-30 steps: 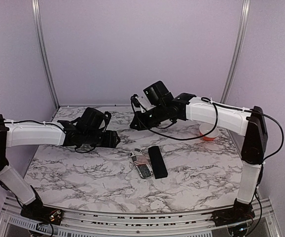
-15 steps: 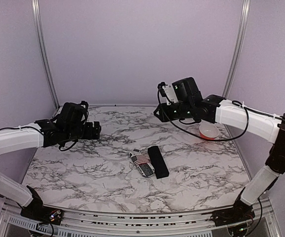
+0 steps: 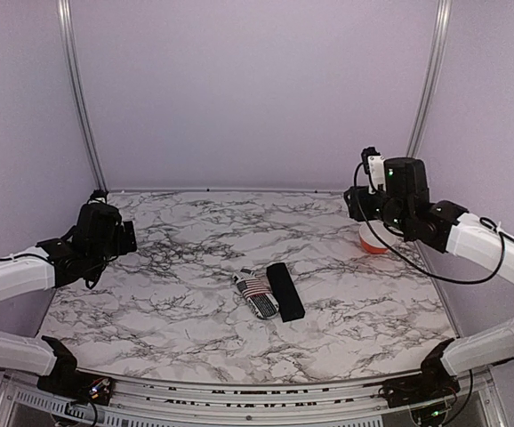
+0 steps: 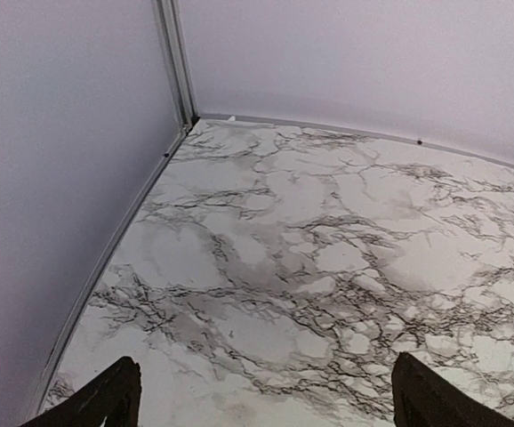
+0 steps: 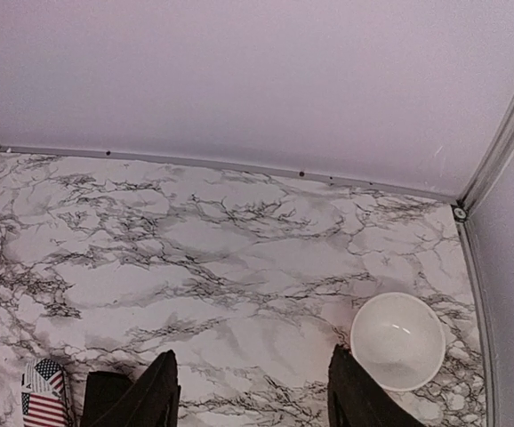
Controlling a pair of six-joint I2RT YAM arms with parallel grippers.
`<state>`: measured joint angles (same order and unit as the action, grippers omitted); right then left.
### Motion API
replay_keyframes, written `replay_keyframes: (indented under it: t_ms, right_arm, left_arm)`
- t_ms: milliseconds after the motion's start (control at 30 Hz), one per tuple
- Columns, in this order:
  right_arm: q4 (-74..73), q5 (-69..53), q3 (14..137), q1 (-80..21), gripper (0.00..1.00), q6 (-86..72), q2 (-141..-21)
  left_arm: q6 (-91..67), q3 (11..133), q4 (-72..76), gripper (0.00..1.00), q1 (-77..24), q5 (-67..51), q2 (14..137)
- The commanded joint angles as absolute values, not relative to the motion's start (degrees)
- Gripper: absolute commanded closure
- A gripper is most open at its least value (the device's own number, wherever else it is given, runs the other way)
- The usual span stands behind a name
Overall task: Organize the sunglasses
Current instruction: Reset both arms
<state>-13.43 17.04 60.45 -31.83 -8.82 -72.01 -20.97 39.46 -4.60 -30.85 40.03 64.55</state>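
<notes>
No sunglasses show in any view; both pairs are hidden or out of view. A stars-and-stripes case (image 3: 257,294) and a black oblong case (image 3: 285,290) lie side by side at the table's middle; both also show at the bottom left of the right wrist view, the patterned case (image 5: 42,396) and the black case (image 5: 106,396). My left gripper (image 3: 125,238) is open and empty, raised over the table's left side; its fingertips (image 4: 106,400) stand wide apart. My right gripper (image 3: 355,206) is open and empty, raised at the back right near the bowl.
A white bowl with an orange base (image 3: 374,238) stands at the back right, empty in the right wrist view (image 5: 397,341). Lilac walls and metal corner posts (image 3: 79,98) close in the marble table (image 3: 177,302) on three sides.
Both arms have pulled back from the table's middle: the left gripper toward the left edge, the right gripper toward the back right by the bowl. The cases have not moved.
</notes>
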Motion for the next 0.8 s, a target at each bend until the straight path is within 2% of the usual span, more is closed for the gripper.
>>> replay_keyframes:
  t_ms: [0,300,467,767]
  right_arm:
    - [-8.19,20.78,55.07,-31.56,0.44,-8.49,-66.17]
    - [-5.34,22.05,47.47,-31.56,0.44,-11.64,-62.75]
    - [-4.80,22.73,46.46,-31.57,0.44,-11.99,-63.47]
    - [-3.26,23.48,44.76,-31.56,0.44,-11.47,-63.70]
  left_arm:
    - [-18.03,34.56,3.91,0.01,-28.27,47.74,61.09]
    - [-6.81,24.13,24.14,0.01,-25.95,53.05,62.66]
    - [-0.09,16.56,42.13,0.01,-20.98,45.94,67.63]
    - [5.20,15.04,59.08,0.01,-13.00,28.88,78.33]
